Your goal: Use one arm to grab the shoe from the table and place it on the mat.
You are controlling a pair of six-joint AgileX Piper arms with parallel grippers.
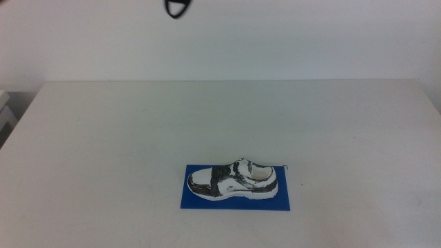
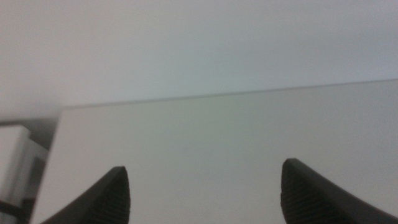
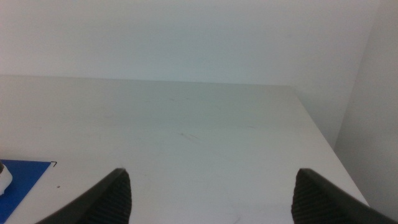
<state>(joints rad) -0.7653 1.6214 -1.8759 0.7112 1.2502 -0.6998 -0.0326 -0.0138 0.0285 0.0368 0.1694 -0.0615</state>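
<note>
The white shoe (image 1: 233, 179) with black patches lies on its sole on the blue mat (image 1: 234, 200), toe toward the left, at the front middle of the white table (image 1: 138, 131). Only the tip of my left gripper shows in the middle view. In the left wrist view my left gripper (image 2: 202, 193) is open over bare table with nothing between its jaws. The right gripper (image 3: 208, 196) also stands open over the table; a corner of the mat (image 3: 22, 177) and a sliver of the shoe (image 3: 3, 177) show at the edge of its view.
The tip of my left gripper shows dark at the top of the middle view. A white cabinet (image 1: 5, 110) stands past the table's left edge. The table's right edge (image 3: 317, 134) runs close to the right gripper.
</note>
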